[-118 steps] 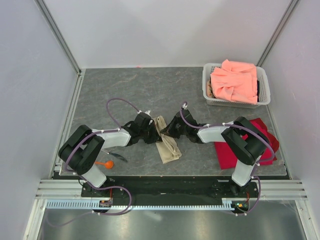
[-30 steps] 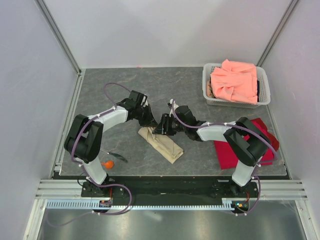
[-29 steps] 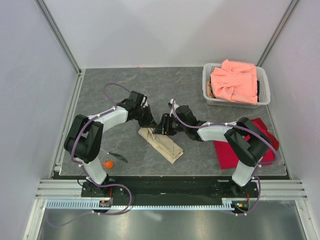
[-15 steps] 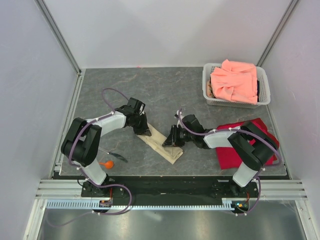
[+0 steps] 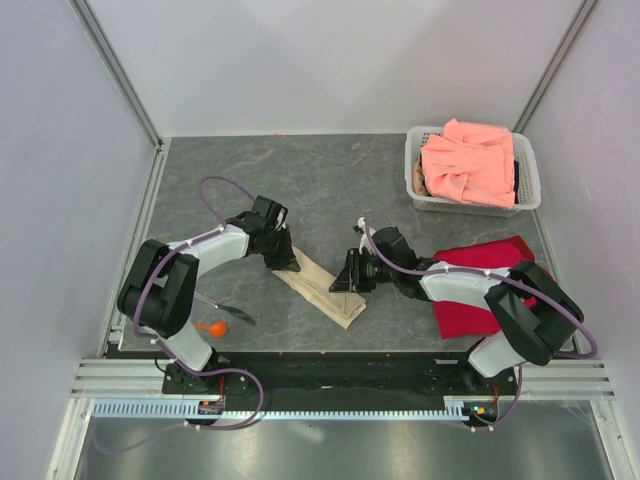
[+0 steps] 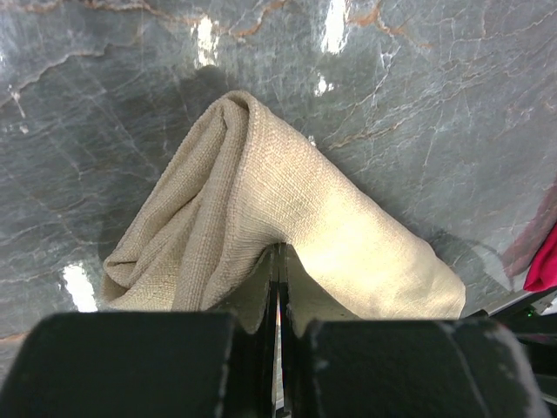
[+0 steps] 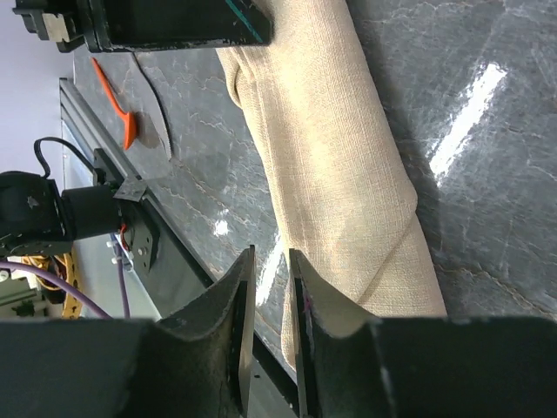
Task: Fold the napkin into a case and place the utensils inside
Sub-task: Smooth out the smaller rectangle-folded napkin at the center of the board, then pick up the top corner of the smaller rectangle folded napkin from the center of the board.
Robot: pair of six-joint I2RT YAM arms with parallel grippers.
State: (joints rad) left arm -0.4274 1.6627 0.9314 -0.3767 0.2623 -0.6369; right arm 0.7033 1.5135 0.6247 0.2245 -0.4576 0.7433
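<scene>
Two grippers work opposite ends of the napkin (image 5: 322, 288), a long narrow fold lying aslant on the tabletop (image 5: 330, 190) between the arms. They seem to be pulling it straight into a case, while the orange spoon (image 5: 211, 327) and the dark utensil (image 5: 232, 314) lie apart near the left arm's base. The left gripper (image 6: 278, 261) is clamped tight on a fold at the far end; the right gripper (image 7: 270, 261) stands a narrow slit apart against the near end's edge, and I cannot tell whether it has caught any cloth.

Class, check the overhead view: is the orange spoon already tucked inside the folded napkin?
No, the orange spoon lies out in the open on its own, well apart from the folded napkin.
</scene>
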